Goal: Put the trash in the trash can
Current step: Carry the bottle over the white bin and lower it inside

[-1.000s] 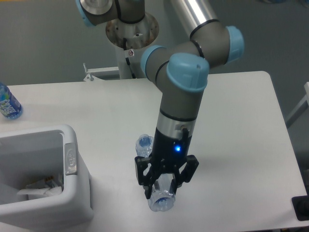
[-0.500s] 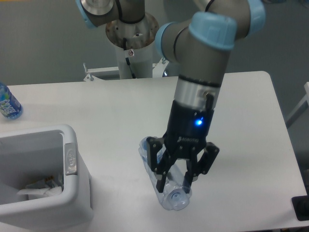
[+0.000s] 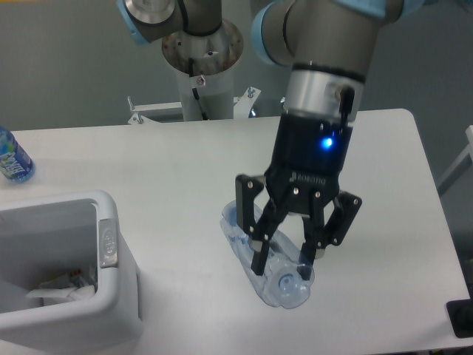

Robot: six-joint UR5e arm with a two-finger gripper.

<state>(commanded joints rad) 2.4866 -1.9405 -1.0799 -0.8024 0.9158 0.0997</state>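
One broad white worktop point(image 3: 170, 170), pale and smooth, with plenty of bare surface between the grasp and the goal. Off to the gripper's lower left in the camera view, well apart: trash can point(image 3: 111, 296), large white bin with a thick rim and a grey oval mark on the near rim edge, already holding some pale scraps at the bottom, possibly the packet, too blurred to be sure. Above mid-worktop, gripper point(image 3: 284, 262) tilted well away from straight down, fingers pinching the clear bottle point(image 3: 270, 270) across its width. Bottle long axis running diagonally, one end toward upper left, the round end toward lower right and nearer the camera; apparently lifted or just clear of the surface, hard to tell which. Judged next need: carry leftward across open worktop, high enough to clear the rim. Far left edge, small bluer bottle point(image 3: 11, 159), not part of the job
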